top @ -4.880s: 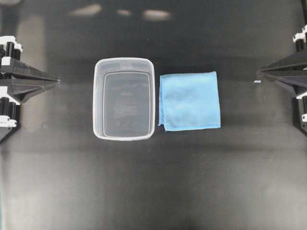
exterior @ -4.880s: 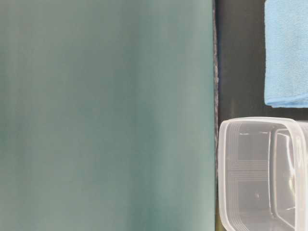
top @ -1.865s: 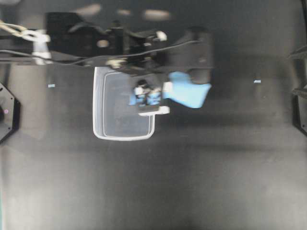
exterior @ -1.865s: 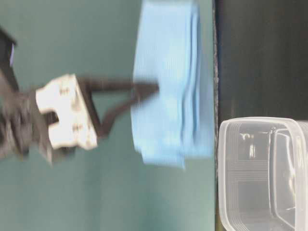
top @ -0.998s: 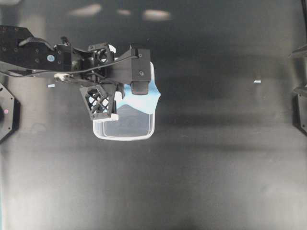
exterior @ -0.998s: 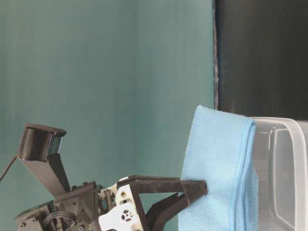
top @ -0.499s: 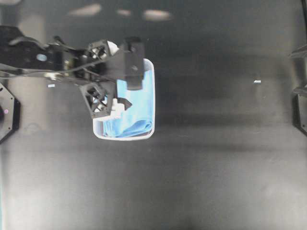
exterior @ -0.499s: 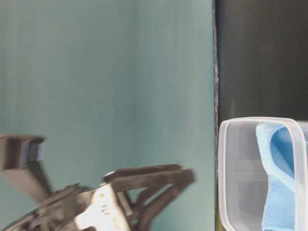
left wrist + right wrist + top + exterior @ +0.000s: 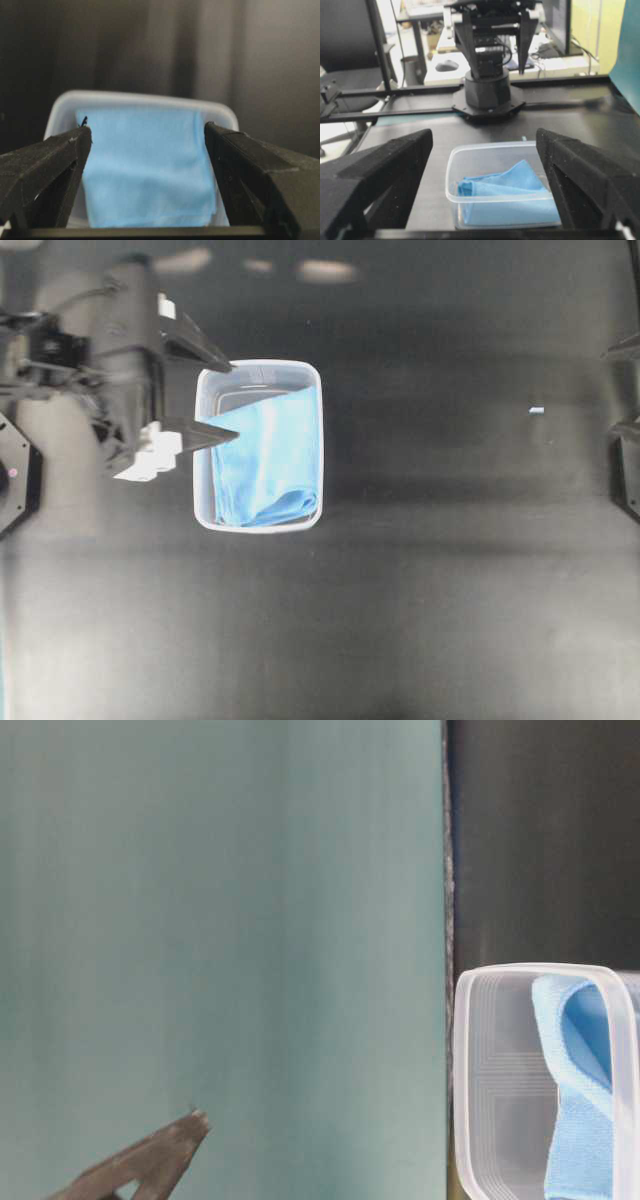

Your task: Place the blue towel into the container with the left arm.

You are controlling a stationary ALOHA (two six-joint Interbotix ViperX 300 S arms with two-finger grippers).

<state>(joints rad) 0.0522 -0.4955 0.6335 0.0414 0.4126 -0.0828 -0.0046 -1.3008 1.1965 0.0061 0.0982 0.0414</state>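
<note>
The blue towel [image 9: 270, 460] lies crumpled inside the clear container [image 9: 258, 365], leaning on its right wall. My left gripper [image 9: 234, 398] is open and empty, and its fingertips [image 9: 237, 430] sit over the container's left rim. In the left wrist view the towel [image 9: 150, 170] shows between the spread fingers [image 9: 50, 165], with the tub rim [image 9: 140, 97] behind it. My right gripper [image 9: 484, 137] is open and empty, far from the tub [image 9: 500, 150] and towel [image 9: 510, 195]. The table-level view shows the towel [image 9: 585, 1060] in the tub [image 9: 500, 1080].
The right arm [image 9: 628, 430] is parked at the right edge of the overhead view. A small pale scrap [image 9: 536, 410] lies on the black table to the right. The left arm's base [image 9: 487, 90] stands to the left of the tub.
One second ago the towel already lay in the tub, under the left gripper. Since then the gripper has drawn back to the left, open.
</note>
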